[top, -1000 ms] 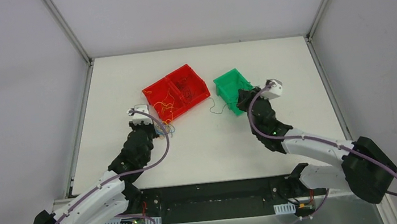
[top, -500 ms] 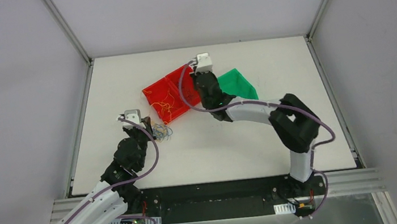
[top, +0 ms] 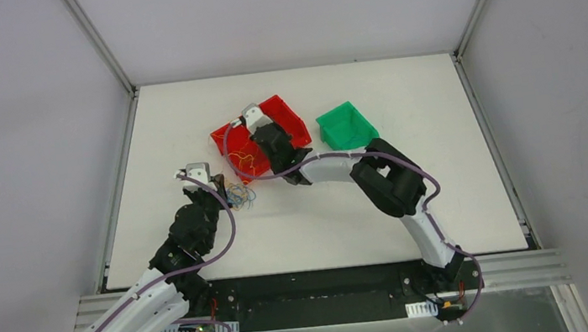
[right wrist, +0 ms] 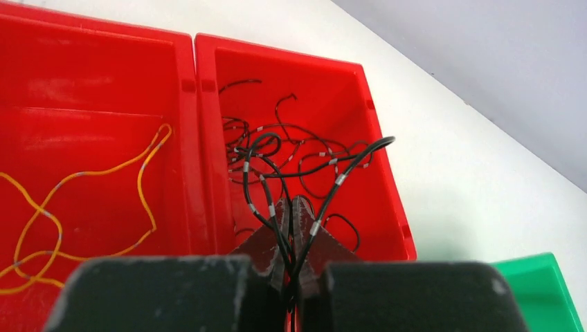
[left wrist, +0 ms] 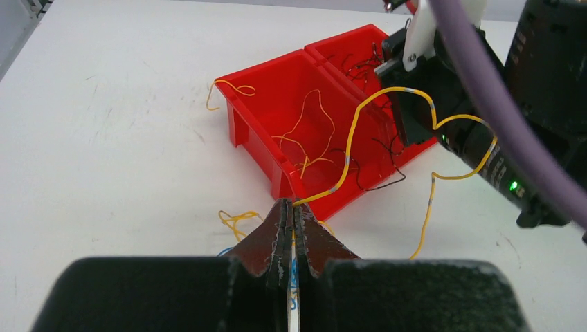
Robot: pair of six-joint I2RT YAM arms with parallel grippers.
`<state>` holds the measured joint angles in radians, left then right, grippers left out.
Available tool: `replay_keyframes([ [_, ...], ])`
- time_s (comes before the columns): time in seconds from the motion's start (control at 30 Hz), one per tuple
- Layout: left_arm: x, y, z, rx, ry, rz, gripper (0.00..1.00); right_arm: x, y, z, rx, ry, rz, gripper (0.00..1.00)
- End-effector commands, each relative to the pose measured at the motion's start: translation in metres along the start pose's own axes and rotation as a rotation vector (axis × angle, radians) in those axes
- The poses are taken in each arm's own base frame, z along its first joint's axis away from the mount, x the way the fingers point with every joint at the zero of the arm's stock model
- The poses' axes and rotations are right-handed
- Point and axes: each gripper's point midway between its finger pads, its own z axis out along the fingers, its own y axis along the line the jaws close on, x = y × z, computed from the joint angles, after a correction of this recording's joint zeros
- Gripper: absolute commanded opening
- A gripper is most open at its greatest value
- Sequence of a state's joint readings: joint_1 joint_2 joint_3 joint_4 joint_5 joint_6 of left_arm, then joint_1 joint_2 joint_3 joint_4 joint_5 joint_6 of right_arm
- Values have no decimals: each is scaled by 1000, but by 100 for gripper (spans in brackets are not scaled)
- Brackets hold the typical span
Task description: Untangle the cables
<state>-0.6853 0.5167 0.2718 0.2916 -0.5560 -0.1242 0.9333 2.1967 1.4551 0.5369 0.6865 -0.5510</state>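
Note:
The cables are thin wires. A small yellow and blue clump [top: 240, 195] lies on the white table in front of the red bins, by my left gripper [top: 224, 193]. In the left wrist view that gripper [left wrist: 291, 206] is shut on a yellow wire [left wrist: 353, 131] that arcs up over the left red bin [left wrist: 244, 114]. My right gripper [right wrist: 291, 205] is shut on dark grey wires [right wrist: 322, 166] above the right red bin [right wrist: 377, 149], which holds more dark wires. From above, the right gripper [top: 270, 137] hangs over the red bins [top: 295, 120].
A green bin [top: 345, 126] stands right of the red bins; its corner [right wrist: 547, 290] shows in the right wrist view. Yellow wires [right wrist: 142, 173] lie in the left red bin. The right arm [left wrist: 484, 131] hangs close beyond the held yellow wire. Grey walls enclose the table.
My right arm has swung left from the green bin to over the red bins, carrying dark wires. The left gripper has barely moved, still shut.

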Motion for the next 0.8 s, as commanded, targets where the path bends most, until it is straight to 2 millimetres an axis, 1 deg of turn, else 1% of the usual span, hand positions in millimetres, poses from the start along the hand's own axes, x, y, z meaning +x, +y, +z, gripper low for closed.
replay_keyframes([
  [0.0,-10,-3,1,7,-25,-37,0,-12,-9,16,-99,70,148,0],
  [0.1,-10,-3,1,11,-24,-38,0,4,-15,29,-185,206,293,0],
  [0.13,-11,-4,1,11,-24,-38,0,17,-16,31,-213,284,317,0],
  [0.23,-10,-3,1,11,-24,-37,0,34,-21,38,-247,406,407,0],
  [0.33,-10,-3,1,10,-25,-35,0,51,-20,37,-283,515,426,1],
  [0.43,-10,-4,1,11,-23,-34,0,64,-13,32,-319,595,386,4],
  [0.5,-10,-4,1,11,-21,-31,0,66,-11,30,-332,615,376,4],
  [0.63,-9,-3,2,6,-20,-30,0,58,-10,25,-352,593,397,6],
  [0.67,-9,-3,2,6,-20,-29,0,55,-10,24,-356,586,403,9],
  [0.73,-9,-3,2,5,-19,-29,0,50,-13,22,-354,577,414,17],
  [0.77,-9,-3,2,6,-20,-30,0,46,-15,20,-348,570,425,19],
])
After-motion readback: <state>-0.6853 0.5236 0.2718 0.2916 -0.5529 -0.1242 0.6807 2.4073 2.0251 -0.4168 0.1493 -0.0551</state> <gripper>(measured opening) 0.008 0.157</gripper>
